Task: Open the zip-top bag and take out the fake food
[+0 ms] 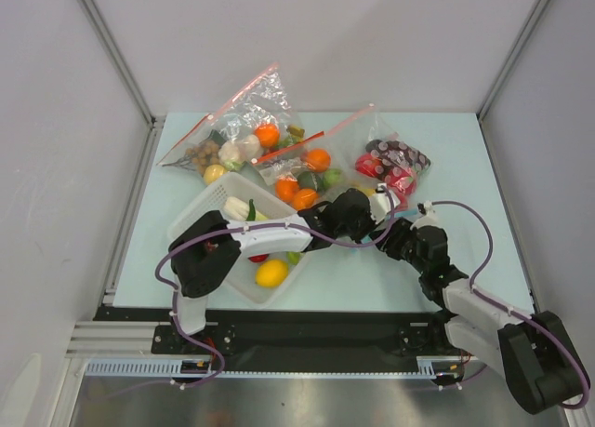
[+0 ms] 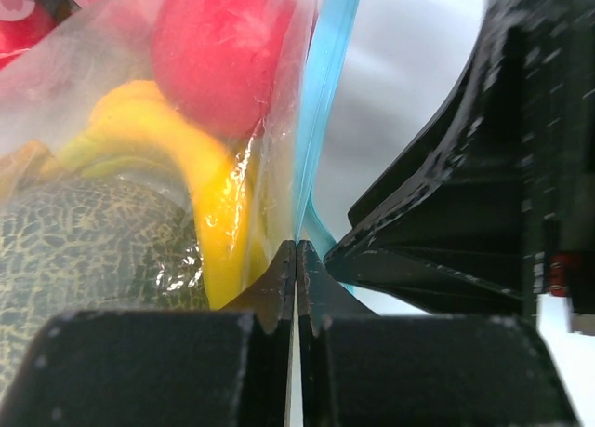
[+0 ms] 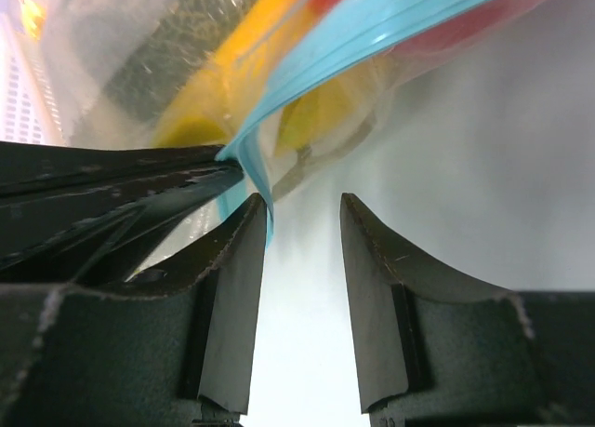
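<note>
The zip-top bag (image 2: 139, 166) fills the left wrist view, with its light blue zip strip (image 2: 321, 101) running up the middle. Inside it are a red round fruit (image 2: 218, 50), a yellow banana (image 2: 200, 185) and a netted melon (image 2: 84, 250). My left gripper (image 2: 296, 246) is shut on the bag's edge at the strip. My right gripper (image 3: 302, 204) is open; the strip's end (image 3: 260, 190) touches its left finger and nothing is between the jaws. In the top view both grippers, left (image 1: 364, 215) and right (image 1: 390, 232), meet and hide most of the bag.
A white basket (image 1: 200, 218) with a lemon (image 1: 271, 273) and other toy food sits under the left arm. Two red-strip bags (image 1: 237, 129) (image 1: 311, 166) lie behind it. A bag of red and dark items (image 1: 395, 162) lies just beyond the grippers.
</note>
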Action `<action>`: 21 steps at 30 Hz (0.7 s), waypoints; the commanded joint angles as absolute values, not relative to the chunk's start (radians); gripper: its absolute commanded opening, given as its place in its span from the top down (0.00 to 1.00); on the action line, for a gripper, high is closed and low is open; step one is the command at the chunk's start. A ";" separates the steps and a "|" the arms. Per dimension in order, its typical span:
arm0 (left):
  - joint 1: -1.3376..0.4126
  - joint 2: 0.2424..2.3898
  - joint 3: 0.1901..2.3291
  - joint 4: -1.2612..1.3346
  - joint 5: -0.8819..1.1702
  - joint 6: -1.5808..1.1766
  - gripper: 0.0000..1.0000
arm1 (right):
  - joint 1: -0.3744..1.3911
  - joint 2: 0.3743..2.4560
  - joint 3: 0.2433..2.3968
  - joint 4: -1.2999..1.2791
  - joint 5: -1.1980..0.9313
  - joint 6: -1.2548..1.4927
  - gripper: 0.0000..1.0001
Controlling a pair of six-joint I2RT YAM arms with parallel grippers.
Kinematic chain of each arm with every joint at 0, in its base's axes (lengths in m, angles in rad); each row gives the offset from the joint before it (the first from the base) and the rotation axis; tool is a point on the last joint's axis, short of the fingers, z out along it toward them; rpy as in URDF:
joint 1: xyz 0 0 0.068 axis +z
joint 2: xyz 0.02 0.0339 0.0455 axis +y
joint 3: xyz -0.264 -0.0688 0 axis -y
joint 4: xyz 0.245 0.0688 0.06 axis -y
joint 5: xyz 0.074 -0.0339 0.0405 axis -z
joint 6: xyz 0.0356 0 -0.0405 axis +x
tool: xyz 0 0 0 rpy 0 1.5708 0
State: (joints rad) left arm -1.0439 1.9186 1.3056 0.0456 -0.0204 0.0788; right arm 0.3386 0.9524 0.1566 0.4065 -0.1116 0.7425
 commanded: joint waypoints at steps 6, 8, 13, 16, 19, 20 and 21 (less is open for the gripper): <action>-1.034 1.848 1.350 0.064 0.021 0.064 1.00 | 0.388 1.020 0.160 0.612 -0.072 0.715 0.58; -1.034 1.850 1.351 0.066 0.026 0.066 1.00 | 0.396 1.031 0.163 0.633 -0.063 0.715 0.57; -1.034 1.844 1.348 0.066 0.031 0.064 1.00 | 0.420 1.061 0.169 0.681 -0.022 0.689 0.73; -1.034 1.827 1.345 0.058 0.003 0.080 1.00 | 0.420 1.065 0.173 0.651 -0.002 0.676 0.93; -1.034 1.798 1.330 0.061 -0.086 0.095 1.00 | 0.420 1.013 0.170 0.586 0.050 0.683 1.00; -1.034 1.787 1.324 0.064 -0.103 0.103 1.00 | 0.420 0.991 0.169 0.566 0.078 0.684 1.00; -1.034 1.772 1.313 0.072 -0.123 0.106 1.00 | 0.420 0.938 0.167 0.520 0.092 0.687 1.00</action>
